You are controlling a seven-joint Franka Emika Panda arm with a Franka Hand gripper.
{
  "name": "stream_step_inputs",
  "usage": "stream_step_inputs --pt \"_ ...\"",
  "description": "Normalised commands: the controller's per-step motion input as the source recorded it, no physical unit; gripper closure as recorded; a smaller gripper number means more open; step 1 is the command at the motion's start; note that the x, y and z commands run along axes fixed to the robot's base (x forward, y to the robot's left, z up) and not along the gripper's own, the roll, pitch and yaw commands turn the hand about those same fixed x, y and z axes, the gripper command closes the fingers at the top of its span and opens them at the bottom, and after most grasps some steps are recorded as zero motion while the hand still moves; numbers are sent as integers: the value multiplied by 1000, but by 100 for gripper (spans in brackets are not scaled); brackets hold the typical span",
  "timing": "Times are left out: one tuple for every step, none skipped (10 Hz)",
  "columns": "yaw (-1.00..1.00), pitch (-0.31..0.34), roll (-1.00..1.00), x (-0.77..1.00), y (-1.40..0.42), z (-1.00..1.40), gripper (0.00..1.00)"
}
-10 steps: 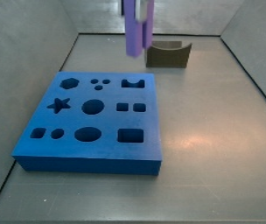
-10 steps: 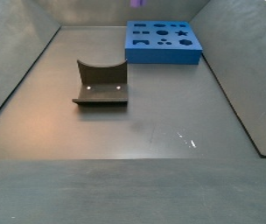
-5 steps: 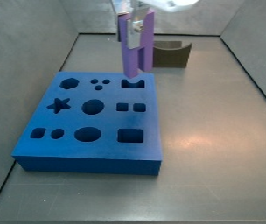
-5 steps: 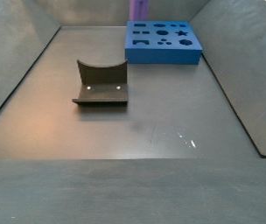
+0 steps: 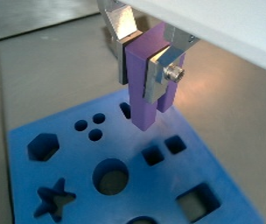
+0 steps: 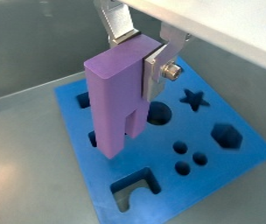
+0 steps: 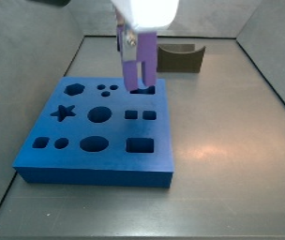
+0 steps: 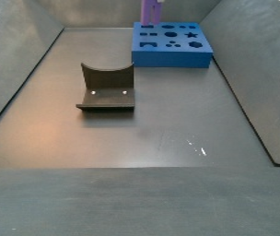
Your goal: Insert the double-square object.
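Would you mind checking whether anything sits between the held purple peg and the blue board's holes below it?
Nothing visible does. The gripper holds the double-square object upright above the blue board, and in both wrist views only open air separates its lower end from the holes. The olive U-shaped block stands apart, behind the board.

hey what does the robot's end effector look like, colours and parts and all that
The end effector, above the blue board, has two flat silver metal finger plates; one plate carries a small round screw or bolt on its side, seen in both wrist views. Above the plates sits a white, boxy housing, seen in a side view. No cables or markings show in these pictures.
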Motion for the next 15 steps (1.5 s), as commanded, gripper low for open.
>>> stream_step_inputs --pt "-1000 0 -24 0 0 -354 100" --pt "-1000 0 -20 0 0 -360 100" --pt "-1000 26 -1 0 -83 -266 100" --pt "-617 99 76 0 -537 -211 100" --pt "-229 26 23 51 -251 -120 100" --pt "-129 34 66 54 -109 -97 100" --pt "0 49 119 54 -63 -143 100" --pt "-3 6 33 91 -94 -286 100" --pt "0 20 -10 103 -203 -343 100" --pt "0 70 0 251 -197 -294 100" --pt "-54 139 34 360 -69 -309 100" --pt "-14 141 71 191 0 -331 100" --pt "0 104 90 0 6 -334 100" --pt "0 59 40 0 17 -360 100" --pt "-6 37 44 0 26 -477 100"
